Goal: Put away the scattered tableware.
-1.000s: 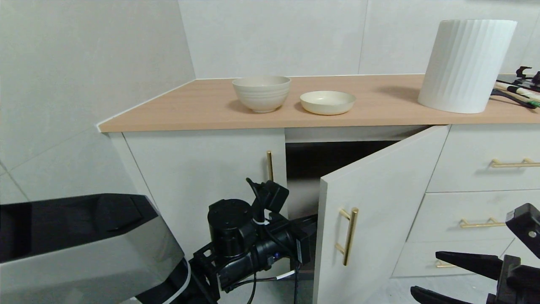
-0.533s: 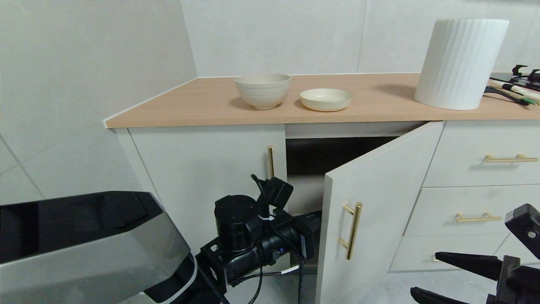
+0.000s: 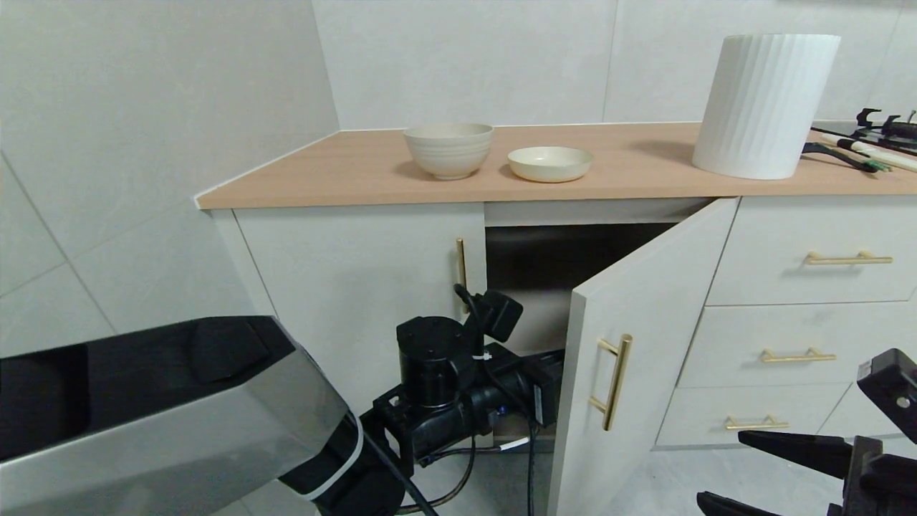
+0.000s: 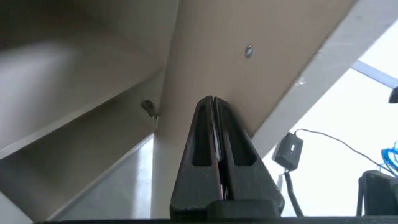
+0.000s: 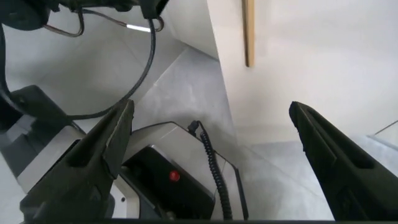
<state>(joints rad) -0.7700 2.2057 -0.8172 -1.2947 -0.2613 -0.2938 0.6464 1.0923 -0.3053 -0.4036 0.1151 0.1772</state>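
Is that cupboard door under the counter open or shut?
Open. The cupboard door stands angled outward, exposing the dark interior behind it.

The bowl is beige with faint ringed ridges; the shallow dish is plain cream; the table is light brown wood grain. The tall canister is white with vertical ribbing; the cabinet door is off-white, its handle gold; the left hand and right hand are black.

Nothing legible anywhere: no lettering, label, number or sign readable on the bowl, the dish, the white ribbed cylinder, the cabinet door or the drawers.
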